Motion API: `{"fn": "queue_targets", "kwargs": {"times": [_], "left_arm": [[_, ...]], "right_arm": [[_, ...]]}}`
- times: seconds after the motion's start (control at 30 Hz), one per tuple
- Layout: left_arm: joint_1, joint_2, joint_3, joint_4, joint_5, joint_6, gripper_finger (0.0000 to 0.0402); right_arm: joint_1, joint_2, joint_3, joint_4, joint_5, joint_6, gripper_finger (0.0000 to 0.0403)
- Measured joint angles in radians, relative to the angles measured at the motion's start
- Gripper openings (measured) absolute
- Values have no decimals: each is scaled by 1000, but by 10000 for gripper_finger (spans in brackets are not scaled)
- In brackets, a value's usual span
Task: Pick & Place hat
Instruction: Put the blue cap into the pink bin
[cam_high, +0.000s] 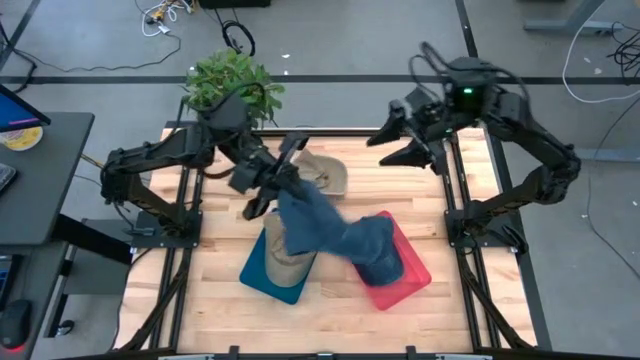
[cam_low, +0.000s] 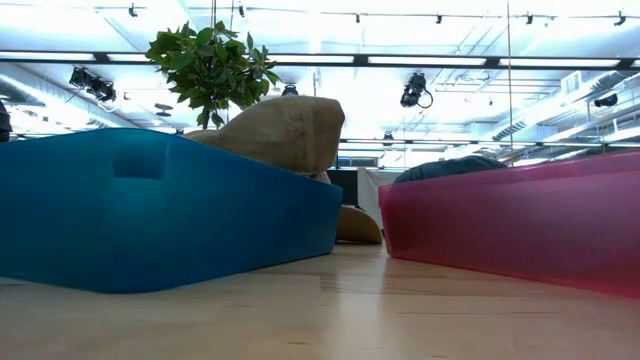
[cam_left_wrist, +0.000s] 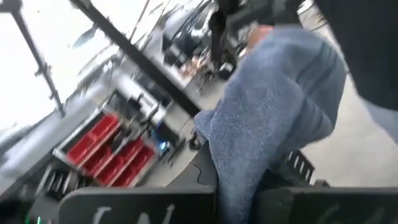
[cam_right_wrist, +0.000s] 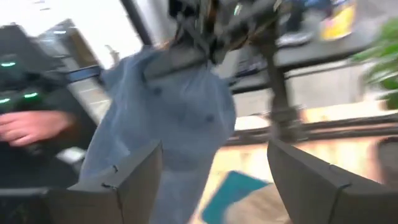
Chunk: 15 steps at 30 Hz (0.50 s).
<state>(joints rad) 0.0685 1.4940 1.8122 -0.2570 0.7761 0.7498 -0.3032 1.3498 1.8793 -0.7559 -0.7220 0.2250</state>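
Observation:
My left gripper (cam_high: 283, 183) is shut on a blue cloth hat (cam_high: 305, 222), held up over the middle of the table. The hat also shows in the left wrist view (cam_left_wrist: 267, 118) and the right wrist view (cam_right_wrist: 174, 112). My right gripper (cam_high: 386, 148) stands open and raised at the far right, pointing toward the hat, with nothing between its fingers (cam_right_wrist: 134, 177). A tan hat (cam_high: 285, 262) sits in the blue bin (cam_high: 262, 278). A dark blue hat (cam_high: 378, 250) lies in the red bin (cam_high: 408, 275). Another tan hat (cam_high: 326, 176) rests on the table behind them. My left gripper pinches the blue hat's upper edge (cam_left_wrist: 239, 171) between its two fingers, which come at it about level from the table's left. The cloth hangs slack below the fingers, over the two bins. Whether its lower end touches anything does not show.
A potted plant (cam_high: 228, 80) stands at the table's far left, behind the left arm. The two bins (cam_low: 150, 210) sit side by side near the table's front. A person's hand (cam_right_wrist: 28, 127) shows in the room beyond the table.

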Motion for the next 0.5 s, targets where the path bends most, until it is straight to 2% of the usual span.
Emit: {"fn": "queue_targets", "kwargs": {"times": [0.2,0.4,0.5], "left_arm": [[28,1,23,5,115,-5,4],[20,2,23,11,119,-21,4],[10,3,23,11,119,-26,4]], "right_arm": [[-17,118,0,183,-205,77,290],[-24,257,0,387,-363,179,291],[-23,318,0,472,-407,222,291]]}}
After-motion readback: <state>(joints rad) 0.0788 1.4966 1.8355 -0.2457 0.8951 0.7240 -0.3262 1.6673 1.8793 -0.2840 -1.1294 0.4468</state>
